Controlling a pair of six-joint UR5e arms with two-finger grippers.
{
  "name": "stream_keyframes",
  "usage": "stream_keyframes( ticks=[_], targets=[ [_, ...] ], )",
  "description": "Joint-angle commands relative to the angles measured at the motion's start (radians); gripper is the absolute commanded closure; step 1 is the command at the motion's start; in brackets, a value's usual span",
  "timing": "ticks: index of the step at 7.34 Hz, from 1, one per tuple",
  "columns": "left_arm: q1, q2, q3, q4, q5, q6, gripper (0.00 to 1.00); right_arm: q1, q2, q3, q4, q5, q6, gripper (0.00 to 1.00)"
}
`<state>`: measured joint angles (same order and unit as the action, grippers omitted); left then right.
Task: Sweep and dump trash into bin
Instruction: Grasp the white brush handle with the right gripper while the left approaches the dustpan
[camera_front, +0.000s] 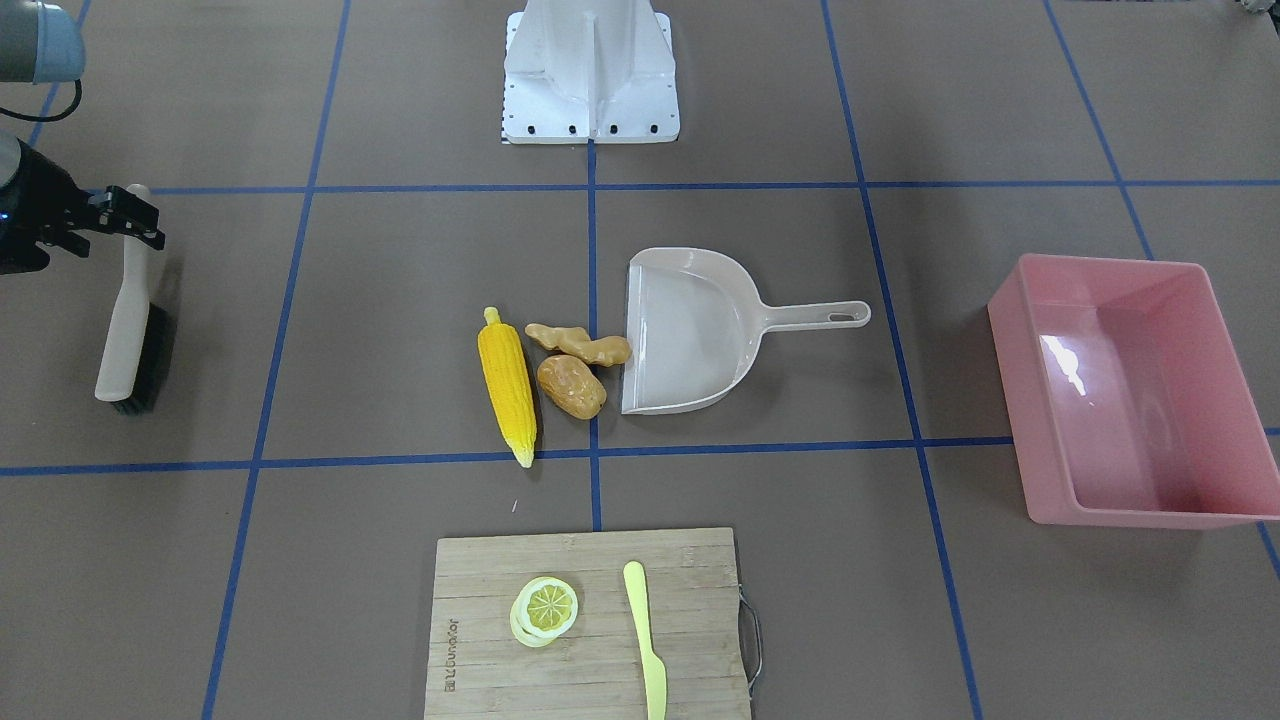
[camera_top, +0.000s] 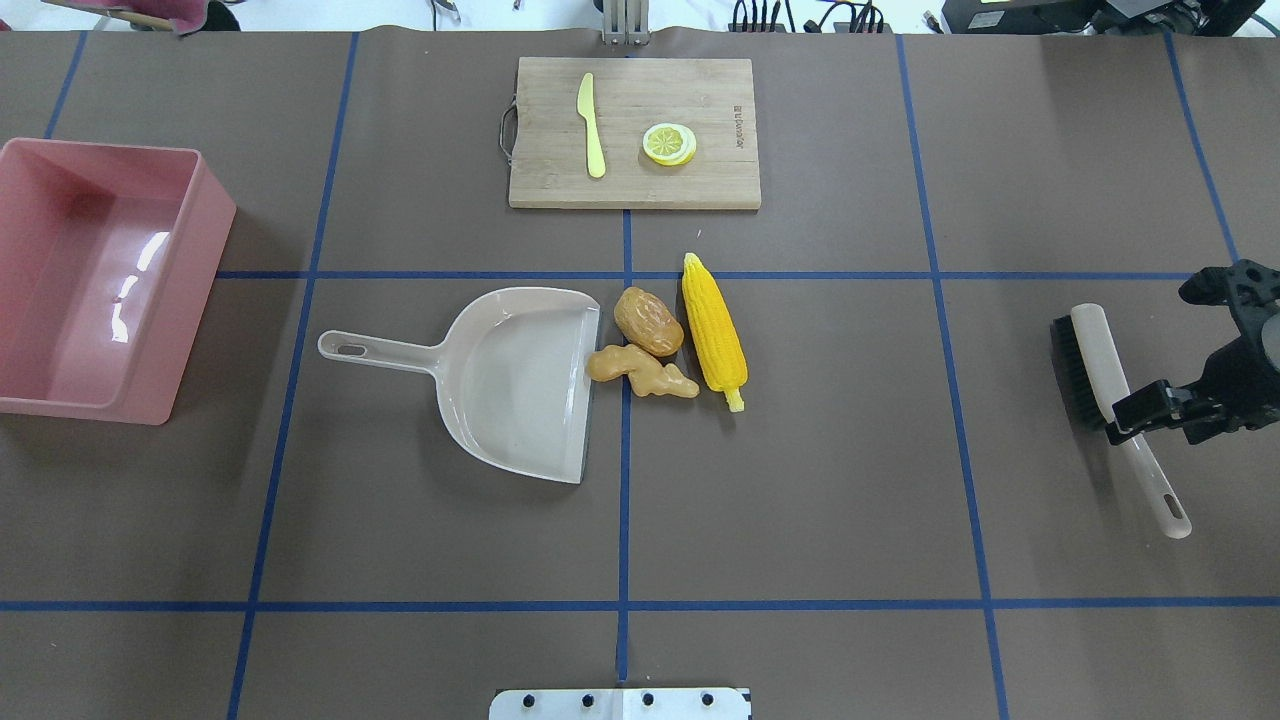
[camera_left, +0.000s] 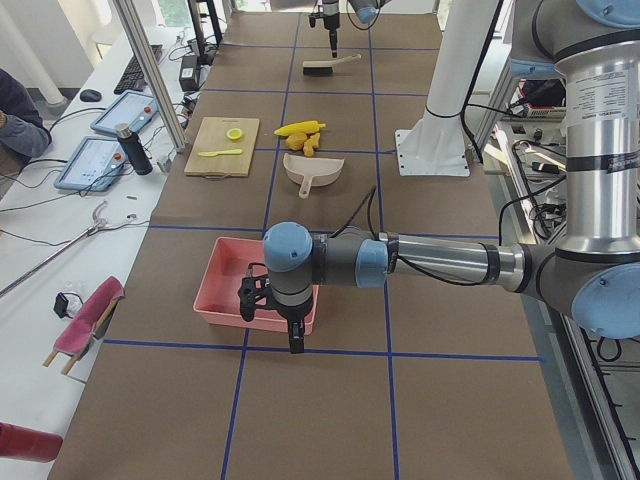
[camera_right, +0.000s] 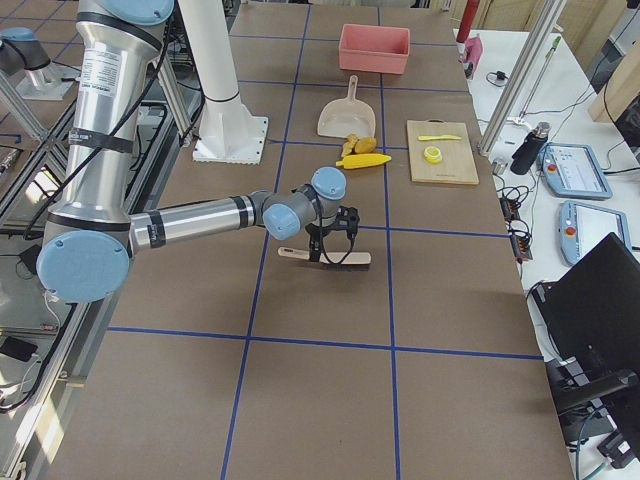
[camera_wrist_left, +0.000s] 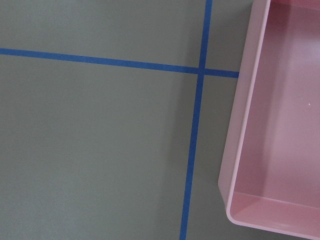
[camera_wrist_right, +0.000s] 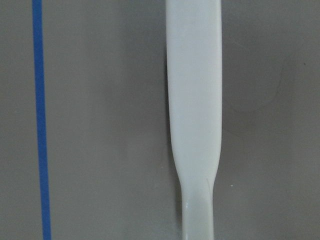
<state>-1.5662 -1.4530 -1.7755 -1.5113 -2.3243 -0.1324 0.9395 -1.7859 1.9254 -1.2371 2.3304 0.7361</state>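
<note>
The trash lies at the middle of the table (camera_top: 800, 480). The corn (camera_top: 714, 333), potato (camera_top: 648, 321) and ginger (camera_top: 640, 370) are bunched close together. The ginger's end sits right at the open lip of the dustpan (camera_top: 520, 390), and the potato lies against the ginger on the side toward the far edge. The corn lies alongside both, on the side away from the dustpan. The dustpan lies flat with its mouth to the trash and its handle pointing toward the table's left end. The bin (camera_top: 205, 290) stands upright at that end, nothing showing inside it.

Near the right end a brush (camera_top: 1095, 360) lies on the table. The right gripper (camera_top: 1140, 408) is down over its pale handle with black finger parts on either side of it. I cannot tell whether they press on the handle.

The left gripper (camera_left: 290, 335) shows only in the left side view. It points down, just outside the bin's end wall nearest the table's left end, and I cannot tell whether it is open.

At the middle of the far edge a board (camera_top: 700, 185) carries a lemon slice (camera_top: 669, 143) and a knife (camera_top: 592, 125), lying apart.
</note>
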Motion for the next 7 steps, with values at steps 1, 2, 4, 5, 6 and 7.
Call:
stream_keyframes(
  ticks=[1,2,4,5,6,7],
  targets=[
    [0.000,-0.001,-0.001,-0.001,-0.001,0.000,0.01,-0.072,-0.029,0.011,-0.001,-0.082,0.003,0.00],
    [0.000,0.000,0.005,-0.003,-0.001,0.001,0.01,-0.099,-0.027,0.007,-0.001,-0.112,0.002,0.00],
    [0.003,-0.012,0.024,-0.070,-0.001,0.001,0.01,-0.097,-0.029,0.004,-0.001,-0.109,0.002,0.07],
    [0.035,-0.027,0.043,-0.167,-0.003,0.002,0.01,-0.097,-0.029,0.003,-0.001,-0.108,0.002,0.22],
    [0.129,-0.062,0.057,-0.234,0.000,-0.004,0.01,-0.099,-0.029,0.001,-0.002,-0.109,0.003,0.30],
    [0.208,-0.120,0.057,-0.234,0.011,-0.006,0.01,-0.097,-0.029,0.001,-0.002,-0.108,0.003,0.36]
  ],
)
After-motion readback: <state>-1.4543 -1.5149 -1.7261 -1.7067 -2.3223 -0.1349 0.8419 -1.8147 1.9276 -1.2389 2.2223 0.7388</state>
